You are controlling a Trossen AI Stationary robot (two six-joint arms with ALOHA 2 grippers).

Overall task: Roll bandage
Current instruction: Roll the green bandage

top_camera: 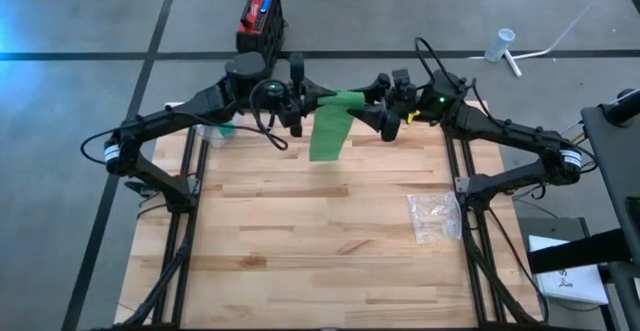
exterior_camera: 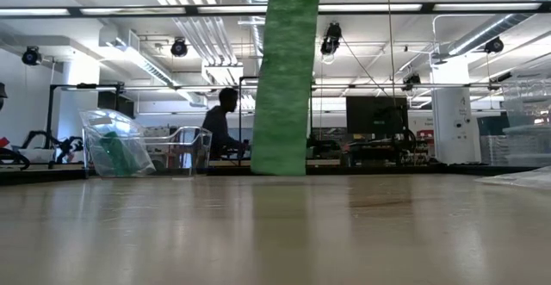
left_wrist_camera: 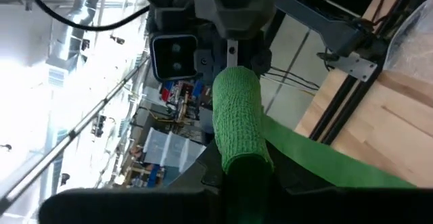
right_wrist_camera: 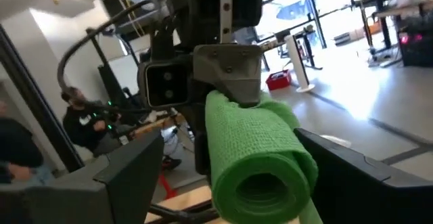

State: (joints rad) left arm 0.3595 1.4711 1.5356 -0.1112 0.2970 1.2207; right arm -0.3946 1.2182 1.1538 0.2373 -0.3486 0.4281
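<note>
A green bandage point(top_camera: 345, 99) is partly wound into a roll point(left_wrist_camera: 237, 109), held level high above the far middle of the table. Its loose strip point(top_camera: 328, 136) hangs straight down and shows as a green band point(exterior_camera: 284, 78) in the low view. Whether its lower end rests on the wood cannot be told. My left gripper point(top_camera: 308, 101) is shut on the roll's left end. My right gripper point(top_camera: 372, 103) faces it, open, with its fingers point(right_wrist_camera: 135, 160) on either side of the roll's right end point(right_wrist_camera: 260, 183). Whether they touch it I cannot tell. My left gripper pinches the roll's left end point(left_wrist_camera: 240, 158) between its two fingers. They come level from the table's left and lie along the roll. The roll sticks out level from them, lifted clear, and the unwound strip point(left_wrist_camera: 325, 160) hangs below it.
A clear plastic bag point(top_camera: 435, 216) lies on the wood at the right. A clear bag with something green inside point(exterior_camera: 116, 143) and a clear container point(exterior_camera: 185, 151) stand at the far left. A red and black box point(top_camera: 262, 16) sits on the floor beyond. People sit in the room behind.
</note>
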